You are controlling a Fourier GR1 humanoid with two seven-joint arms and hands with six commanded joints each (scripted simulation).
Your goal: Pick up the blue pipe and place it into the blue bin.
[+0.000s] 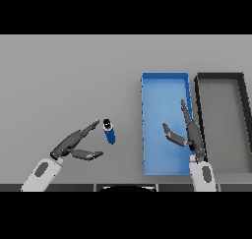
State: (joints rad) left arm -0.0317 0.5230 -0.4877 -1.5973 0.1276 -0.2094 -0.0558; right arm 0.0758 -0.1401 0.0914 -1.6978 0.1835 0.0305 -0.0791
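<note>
At two o'clock from my open left hand (74, 145), just beside its fingertips, lies the short blue cylindrical pipe (110, 132); I should straddle it squarely before closing, then carry it toward three o'clock into the blue rectangular bin (164, 85), over which my right hand (189, 134) hovers released.

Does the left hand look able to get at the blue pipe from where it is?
Probably yes: the left hand is open just left of the blue pipe, with only bare table between them.

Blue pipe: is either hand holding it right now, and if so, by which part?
Nothing is held. The blue pipe lies on the table, just beyond the open left hand, untouched. The right hand is open above the blue bin.
</note>
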